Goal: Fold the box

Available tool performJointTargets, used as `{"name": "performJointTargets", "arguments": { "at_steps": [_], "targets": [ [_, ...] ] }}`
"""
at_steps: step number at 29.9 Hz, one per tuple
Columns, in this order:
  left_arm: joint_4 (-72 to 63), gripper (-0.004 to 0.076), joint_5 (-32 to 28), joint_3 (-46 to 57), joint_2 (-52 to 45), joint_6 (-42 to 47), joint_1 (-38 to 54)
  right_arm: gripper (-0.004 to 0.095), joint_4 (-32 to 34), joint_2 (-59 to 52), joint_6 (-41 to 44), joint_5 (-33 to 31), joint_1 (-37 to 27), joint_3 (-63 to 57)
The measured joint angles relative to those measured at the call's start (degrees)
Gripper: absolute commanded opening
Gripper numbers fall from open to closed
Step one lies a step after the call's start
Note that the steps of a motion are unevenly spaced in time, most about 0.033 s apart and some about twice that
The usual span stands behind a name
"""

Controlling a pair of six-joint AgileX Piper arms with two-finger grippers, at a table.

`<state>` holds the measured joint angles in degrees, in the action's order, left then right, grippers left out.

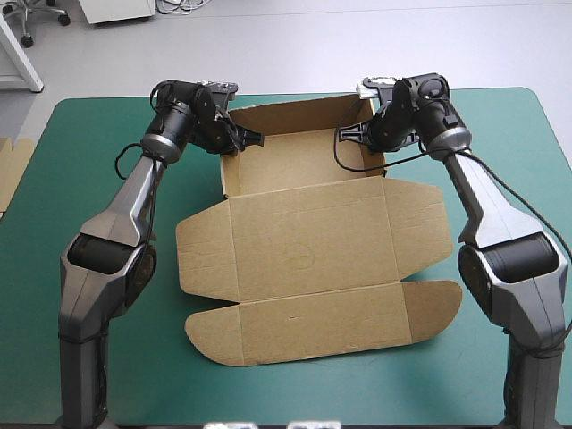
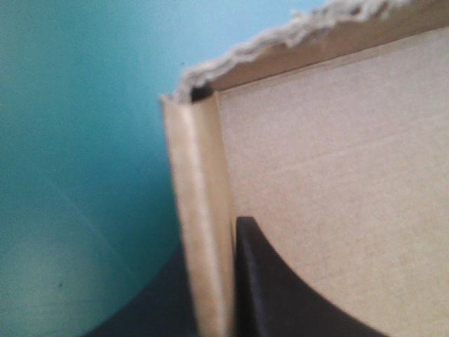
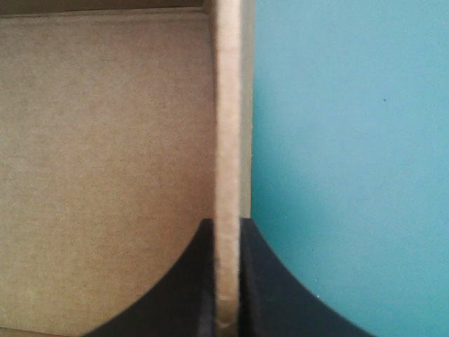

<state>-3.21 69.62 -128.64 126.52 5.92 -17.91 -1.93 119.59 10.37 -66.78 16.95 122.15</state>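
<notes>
- The box (image 1: 313, 241) sits mid-frame in the high view: the tray at upper centre has its walls up, and the lid lies flat below it (nearer the robot).
- The left gripper (image 2: 214, 295) pinches the tray's left wall, nearly closed.
- The right gripper (image 3: 226, 274) pinches the right wall likewise.

The tabletop (image 1: 89, 161) carries a teal-green cover with rounded far corners and fills most of the high view. Its surface is smooth and evenly lit, and the shadows on it are soft. Beyond its far edge lies a pale grey floor (image 1: 295, 45) with a matte finish. At the far left a white frame leg (image 1: 20, 55) slants across the floor. Behind it stands a chair base (image 1: 40, 16) on black castors. Farther back sits a white cabinet (image 1: 116, 9), with light cables (image 1: 183, 4) on the floor beside it. A strip of brown board (image 1: 11, 170) shows just beside the tabletop's left edge. In both wrist views the cover is a plain, flat field.
</notes>
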Motion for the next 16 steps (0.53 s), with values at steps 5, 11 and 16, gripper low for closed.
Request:
{"name": "performJointTargets", "arguments": {
  "at_steps": [5, 11, 16],
  "targets": [
    [-0.2, -0.001, -0.3, -0.4, 1.9, 1.2, 0.0, 0.0002, 0.5, 0.6, -0.7, -0.1, -0.1, 0.0],
    [1.1, -0.001, 0.1, -0.5, 3.4, 1.6, 0.0, 0.0002, -0.3, 4.0, -2.0, -0.4, -0.1, 0.0],
    [2.7, -0.001, 0.4, -0.6, 4.8, 1.9, 0.0, 0.0002, -1.2, 6.5, -2.6, -0.2, -0.1, 0.0]
  ]
}}
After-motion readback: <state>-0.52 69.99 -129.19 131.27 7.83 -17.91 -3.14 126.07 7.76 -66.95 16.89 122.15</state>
